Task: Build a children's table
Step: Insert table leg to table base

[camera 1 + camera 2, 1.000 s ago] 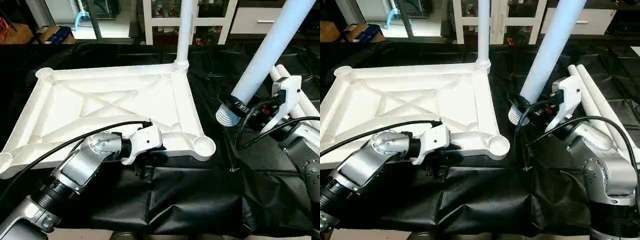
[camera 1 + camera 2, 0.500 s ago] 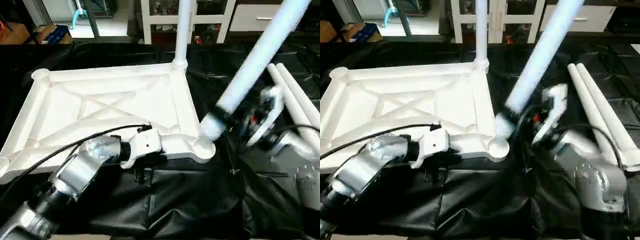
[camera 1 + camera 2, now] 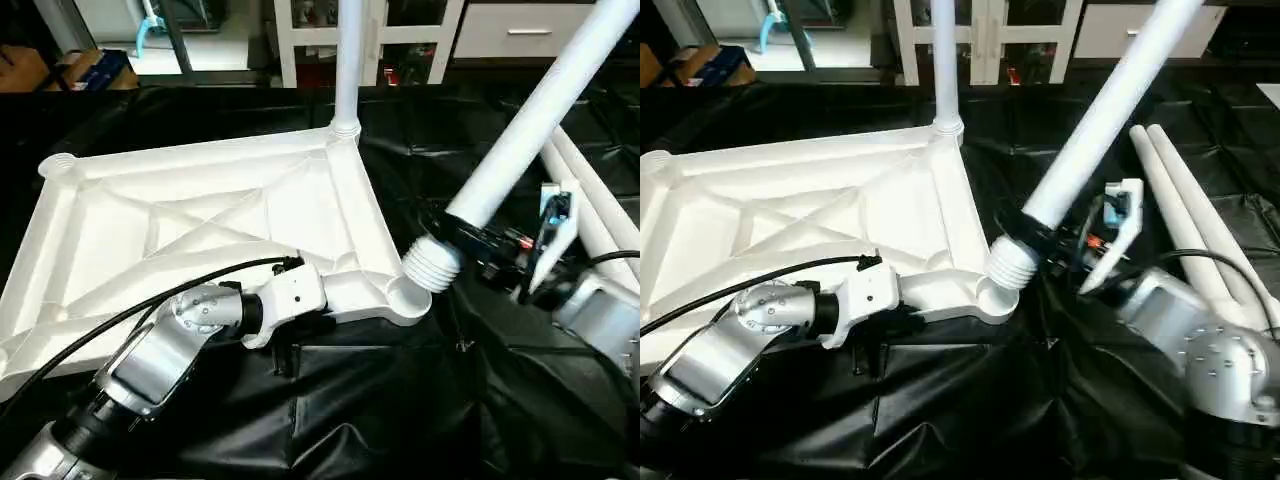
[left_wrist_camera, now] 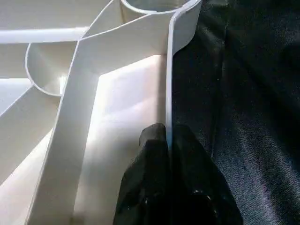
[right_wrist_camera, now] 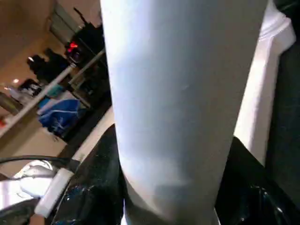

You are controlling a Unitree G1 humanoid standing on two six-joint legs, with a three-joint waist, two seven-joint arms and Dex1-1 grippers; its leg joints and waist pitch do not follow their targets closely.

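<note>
From the head camera, the large white plastic rectangular tabletop [image 3: 210, 225] lies upside down on a black plastic sheet [image 3: 380, 400], its X-ribbed underside facing up. 1 long white tube leg [image 3: 347, 60] stands upright in the far right corner socket. The left gripper [image 3: 285, 352] sits at the near edge of the top, beside the round near right corner socket [image 3: 405, 297]. The right gripper [image 3: 470, 240] is clamped around a second long tapered white tube leg [image 3: 530, 115], just above its ribbed end [image 3: 430, 265]. This leg leans steeply, and its ribbed end hangs just above the rim of the near right socket without touching it. 2 more white tube legs [image 3: 1185, 215] lie side by side on the sheet to the right, well apart from the top.

At the left wrist, the 2 black fingers [image 4: 152, 154] are pinched shut on the thin upright edge wall [image 4: 168, 75] of the tabletop, 1 on each side of it.

At the right wrist, the held leg [image 5: 180, 93] rises between the black fingers [image 5: 101, 178], which press against both its sides.
</note>
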